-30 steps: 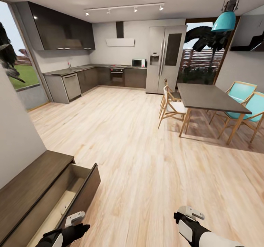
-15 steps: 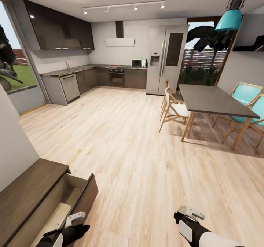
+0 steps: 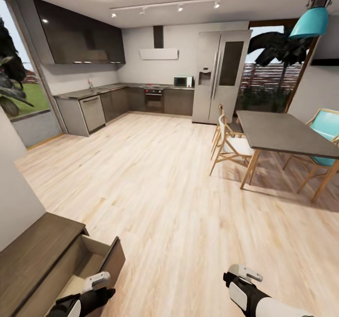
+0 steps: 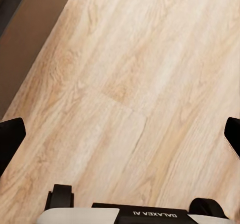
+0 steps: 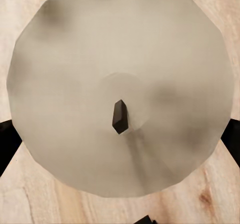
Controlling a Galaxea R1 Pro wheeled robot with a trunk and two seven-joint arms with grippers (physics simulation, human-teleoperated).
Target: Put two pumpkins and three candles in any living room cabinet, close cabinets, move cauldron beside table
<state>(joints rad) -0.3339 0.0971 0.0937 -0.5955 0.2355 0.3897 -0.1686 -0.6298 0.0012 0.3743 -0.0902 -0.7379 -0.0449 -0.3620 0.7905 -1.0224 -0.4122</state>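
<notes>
A candle (image 5: pixel 120 59) with a pale top and a small dark wick sits between the fingers of my right gripper (image 5: pixel 120 141), which is shut on it above the wood floor. My left gripper (image 4: pixel 120 139) is open, its dark fingertips (image 4: pixel 10 139) spread wide over bare floorboards. In the head view the dark-brown cabinet (image 3: pixel 33 256) stands at the lower left with one drawer (image 3: pixel 101 260) pulled out, showing a beige interior. My left arm (image 3: pixel 87 298) hangs just beside that drawer and my right arm (image 3: pixel 245 286) is at the bottom right. The pumpkins and the cauldron are out of view.
A grey dining table (image 3: pixel 282 131) with wooden and teal chairs (image 3: pixel 230 145) stands at the right. Grey kitchen units (image 3: pixel 94 107) and a fridge (image 3: pixel 221 75) line the far wall. A white wall (image 3: pixel 14 190) rises behind the cabinet. Wide wood floor (image 3: pixel 165 180) lies ahead.
The whole head view has shifted: the cabinet has slid toward the lower left corner and the table toward the right. Both arms keep the same pose.
</notes>
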